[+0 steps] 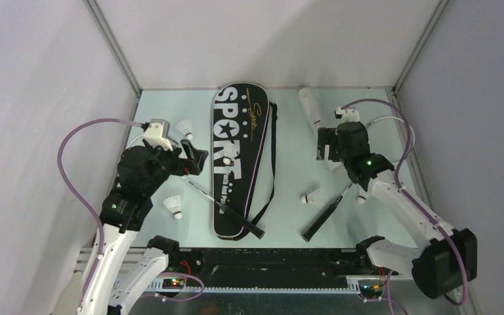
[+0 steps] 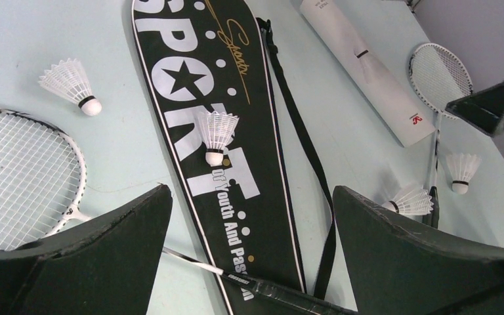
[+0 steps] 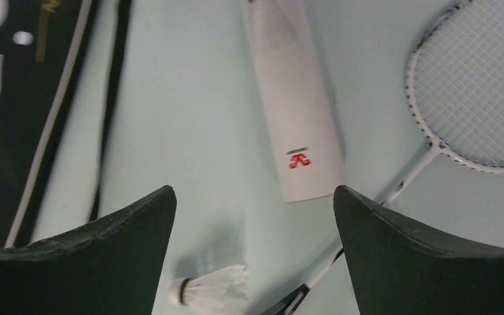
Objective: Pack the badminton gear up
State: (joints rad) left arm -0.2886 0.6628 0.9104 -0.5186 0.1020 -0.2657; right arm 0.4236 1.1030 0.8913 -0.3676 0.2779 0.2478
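Hovering right gripper (image 3: 252, 193), jaws wide and empty; tube (image 3: 293, 105) lies at 12 o'clock, long axis nearly 12-to-6; right arm (image 1: 403, 200) nearer.

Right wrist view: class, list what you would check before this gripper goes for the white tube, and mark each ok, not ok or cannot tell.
1. Right gripper jaws open: ok.
2. White tube lying flat, nothing on it: ok.
3. Tube centred between the fingers: not ok, it sits toward one finger.
4. Shuttlecock out from under the gripper: not ok, it lies between the fingers.
5. Tube's end open: cannot tell.
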